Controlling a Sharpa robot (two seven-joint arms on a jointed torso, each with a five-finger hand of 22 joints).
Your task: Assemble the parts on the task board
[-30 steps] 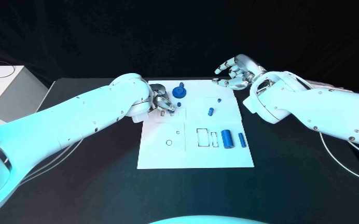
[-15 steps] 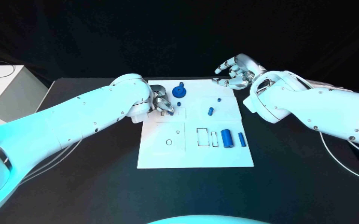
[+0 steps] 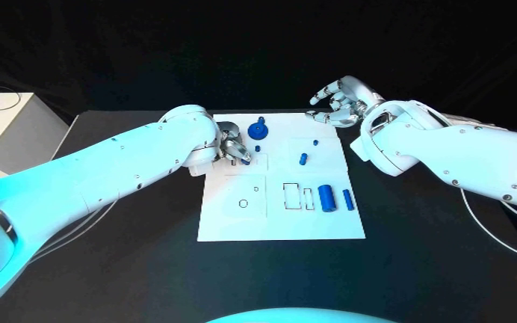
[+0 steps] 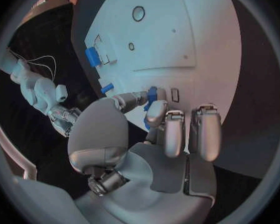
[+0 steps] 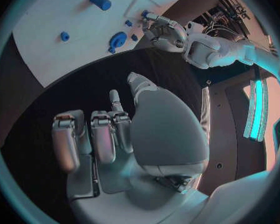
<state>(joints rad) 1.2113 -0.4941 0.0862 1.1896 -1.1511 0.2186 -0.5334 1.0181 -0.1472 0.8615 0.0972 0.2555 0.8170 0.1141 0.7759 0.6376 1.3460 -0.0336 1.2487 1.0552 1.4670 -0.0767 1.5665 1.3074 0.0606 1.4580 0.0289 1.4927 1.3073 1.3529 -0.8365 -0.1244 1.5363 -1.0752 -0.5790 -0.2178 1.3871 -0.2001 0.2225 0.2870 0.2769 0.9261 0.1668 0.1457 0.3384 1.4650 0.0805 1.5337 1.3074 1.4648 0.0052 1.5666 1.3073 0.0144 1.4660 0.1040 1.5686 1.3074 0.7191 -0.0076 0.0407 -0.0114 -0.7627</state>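
Note:
The white task board (image 3: 280, 222) lies in the middle of the table. My left hand (image 3: 233, 149) is low over its far-left quarter and pinches a small blue part (image 4: 152, 92) between thumb and a finger. A blue round knob (image 3: 258, 131) stands at the board's far end, with a small blue peg (image 3: 304, 161) just in front of it. A thick blue cylinder (image 3: 326, 199) and a thinner one (image 3: 348, 200) lie beside the rectangular slot outlines (image 3: 293, 197). My right hand (image 3: 341, 105) hovers past the board's far right corner, fingers curled in, holding nothing.
A small ring hole (image 3: 243, 204) marks the board's near-left part. A white box (image 3: 19, 125) stands at the table's far left edge. Black table (image 3: 129, 263) surrounds the board on all sides.

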